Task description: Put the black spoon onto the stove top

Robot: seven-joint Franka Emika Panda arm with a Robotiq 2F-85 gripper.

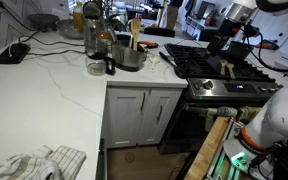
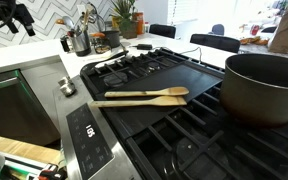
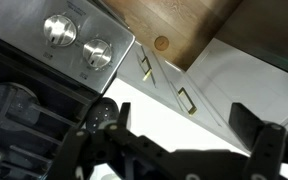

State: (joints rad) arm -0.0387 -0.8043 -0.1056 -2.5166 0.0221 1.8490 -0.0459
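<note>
From my seat the gripper (image 3: 179,132) reads as spread wide. In the wrist view its dark fingers (image 3: 97,130) stand far apart at the bottom of the frame. Pale cabinet fronts (image 3: 219,85) show through the gap, and nothing bridges it. It hangs over the white counter beside the stove. The grates lie below and to one side of the fingers, the range knobs (image 3: 59,30) are just beyond them, and the wooden floor (image 3: 174,20) is farther out. The wrist seems tilted, so the camera looks past the edge rather than straight down. In an exterior view the arm's end sits above the counter, which fits that reading. I cannot place the black spoon with confidence. A glossy dark round shape (image 3: 102,112) right against one finger could be its bowl, or just part of the gripper. Black against black iron gives me little to go on. In an exterior view two wooden utensils (image 2: 144,96) lie flat on the smooth black plate of the stove top, with a big dark pot (image 2: 264,85) beside them. They are pale wood, so they are not my target. If the round shape is the spoon, then it rests at the stove's front edge beside the fingers, and wide jaws make sense because there is nothing to hold. If it is not, I would need to find the spoon before committing to any move.
</note>
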